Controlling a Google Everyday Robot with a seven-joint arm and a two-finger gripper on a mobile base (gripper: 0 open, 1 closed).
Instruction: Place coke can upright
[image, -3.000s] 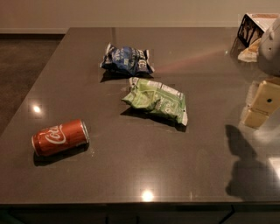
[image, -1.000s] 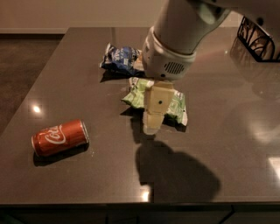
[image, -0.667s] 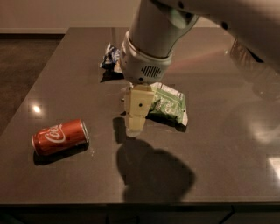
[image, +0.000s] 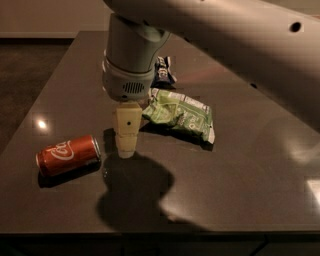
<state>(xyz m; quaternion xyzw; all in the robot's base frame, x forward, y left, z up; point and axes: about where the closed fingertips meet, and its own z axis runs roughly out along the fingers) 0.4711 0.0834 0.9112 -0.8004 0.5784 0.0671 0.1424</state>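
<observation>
Nearest the camera, the front edge of the table (image: 240, 195) is cut off in darkness, and the arm's broad shadow lies across the bare surface there. Just beyond it, on the left, the coke can (image: 68, 155) lies on its side, script facing up. It is not upright, so the task's main work is all left: grasping the can, turning it and setting it on its base. Just beside the can's right end, apart from it, the tool (image: 126, 149) hangs tip-down well above the table with nothing in its hold. It shows edge-on, so how far open it is I cannot tell. I judge this to be the approach, with no contact yet.

Further back, the green chip bag (image: 182, 117) lies crumpled. Behind it, the blue chip bag (image: 163, 73) is mostly hidden by the wrist housing (image: 131, 60). The arm (image: 225, 27) blocks the far right of the table.
</observation>
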